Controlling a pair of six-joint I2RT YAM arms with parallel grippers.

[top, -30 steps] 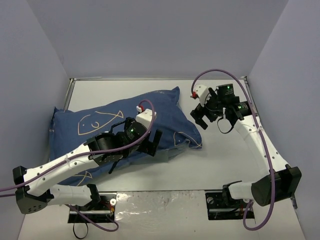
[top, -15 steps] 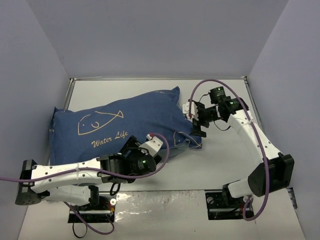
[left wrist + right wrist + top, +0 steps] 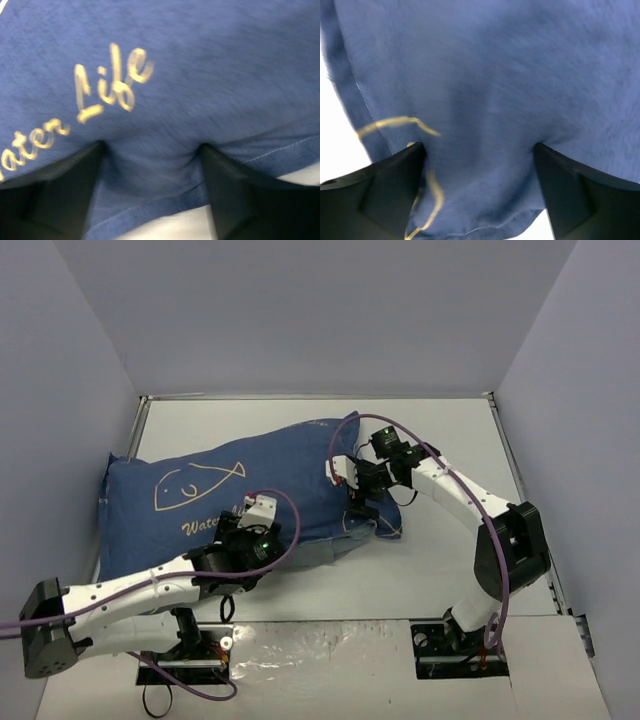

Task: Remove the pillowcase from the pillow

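The blue pillowcase (image 3: 200, 495), with a pale fish drawing and "Water Life" lettering, lies stuffed across the left and middle of the table. The pillow is hidden inside it. My left gripper (image 3: 252, 527) is down on the near edge, just right of the lettering. Its fingers stand wide apart, tips dug into the cloth (image 3: 200, 75), which bulges between them above the hem; left gripper (image 3: 150, 150) is open. My right gripper (image 3: 358, 496) presses on the right end. There too the fingers are spread wide, with blue cloth (image 3: 495, 75) between them; right gripper (image 3: 479, 147) is open.
White table surface (image 3: 440, 570) lies right of and in front of the pillowcase. Grey walls close in on three sides. A metal plate (image 3: 320, 645) and the two arm bases sit at the near edge. Purple cables loop above both wrists.
My left gripper moved left and down onto the pillowcase's near edge. My right gripper travelled left, from over the bare table onto the pillowcase's right end.
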